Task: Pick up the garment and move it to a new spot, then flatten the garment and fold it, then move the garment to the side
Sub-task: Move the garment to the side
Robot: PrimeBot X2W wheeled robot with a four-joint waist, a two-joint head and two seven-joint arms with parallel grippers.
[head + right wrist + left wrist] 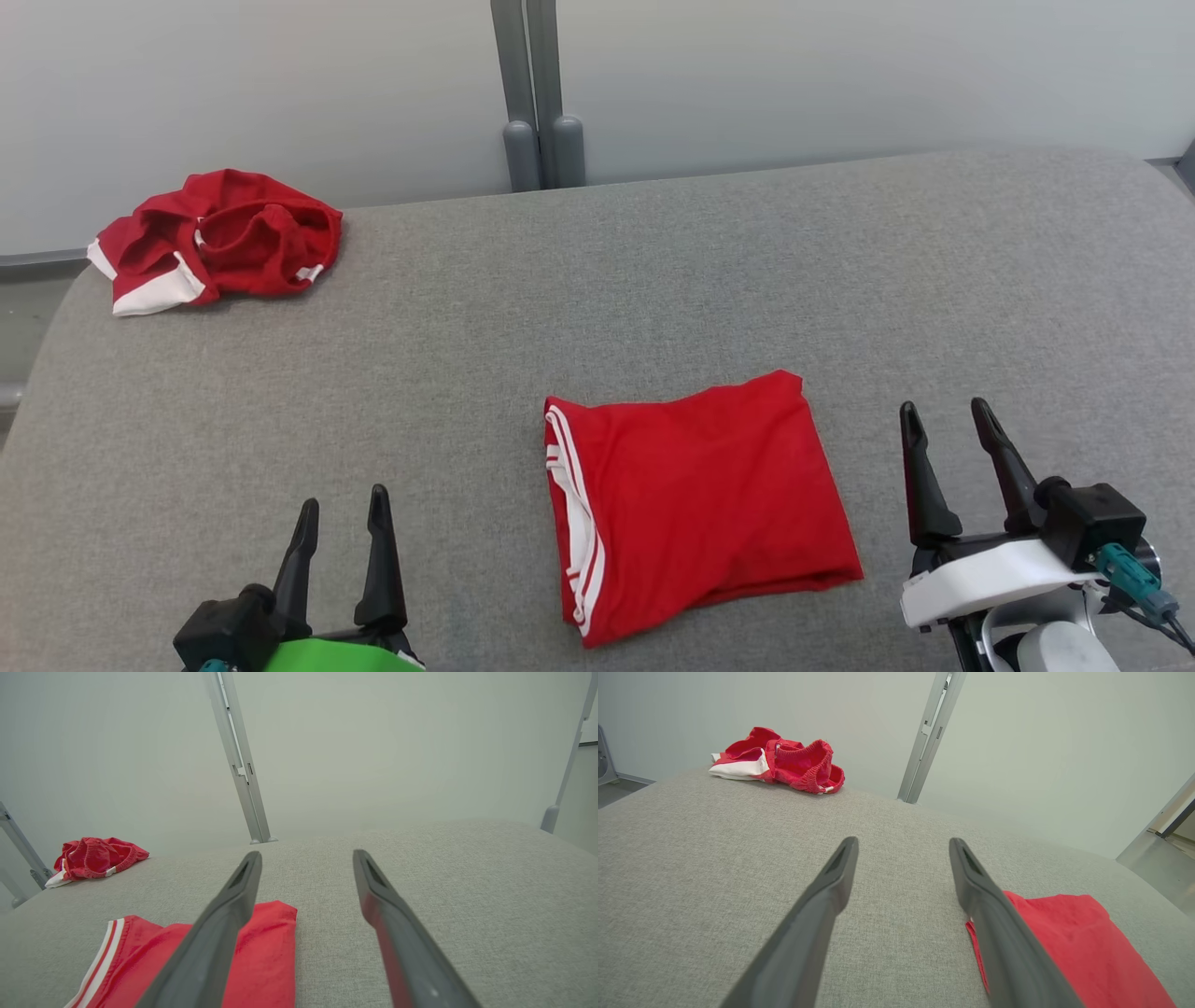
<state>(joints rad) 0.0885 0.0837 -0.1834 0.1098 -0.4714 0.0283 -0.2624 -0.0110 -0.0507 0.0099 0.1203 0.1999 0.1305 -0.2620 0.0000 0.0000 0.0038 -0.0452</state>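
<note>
Garment (700, 504): red with white stripes, folded into a flat packet. It lies on the grey counter (653, 280), toward the near edge, between the two pairs of jaws.

Left jaws: apart, empty, not touching the cloth. The garment lies to their right, well apart, with its striped edge facing them.

Right jaws: apart, empty, tips over bare counter. The garment lies to their left, just beside them, with its plain edge facing them. This is the nearer arm.

Axis: the striped edge runs near to far. The packet is too close to square to name a long axis with confidence.

Step, as judged: the fold looks done and the move to the side remains. The right jaws would have to swing left and down onto the plain edge, or each pair could take its own facing edge so the layers stay together.

Heap (219, 238): a second red-and-white piece, crumpled, at the far left corner, well apart from both pairs; the left arm is closer to it.
</note>
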